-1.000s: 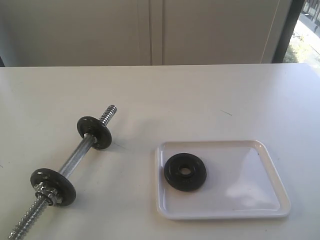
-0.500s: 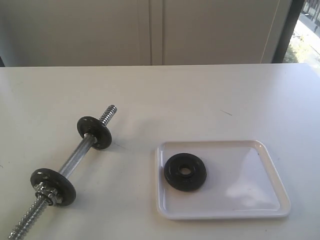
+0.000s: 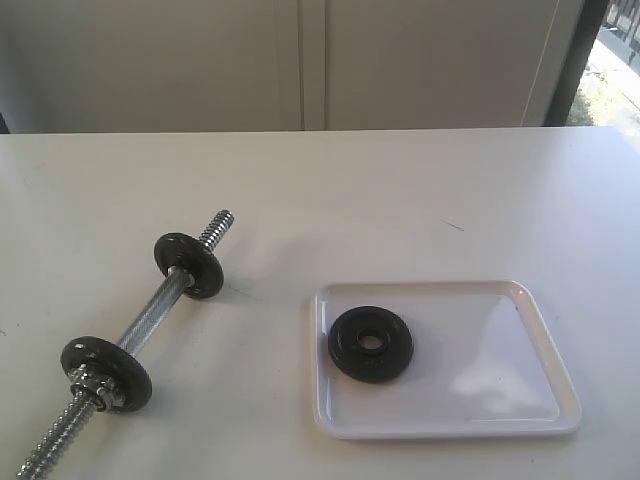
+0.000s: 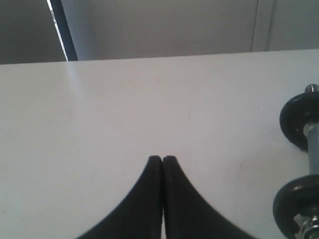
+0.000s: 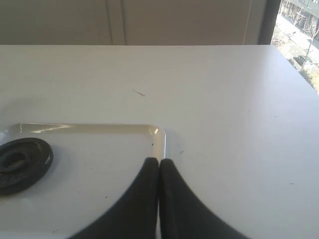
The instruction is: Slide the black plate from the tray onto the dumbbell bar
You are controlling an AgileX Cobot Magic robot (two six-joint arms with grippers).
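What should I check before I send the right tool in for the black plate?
1. Black plate lies flat in the tray with nothing on it: ok.
2. Right tool open for the pickup: not ok; it is shut and empty.
3. Left tool free to steady the bar: ok; it is shut, empty and off to the side of the bar.
4. Far threaded end of the bar bare to take the plate: ok.
5. Bar secured against rolling: cannot tell; it simply lies on the table.
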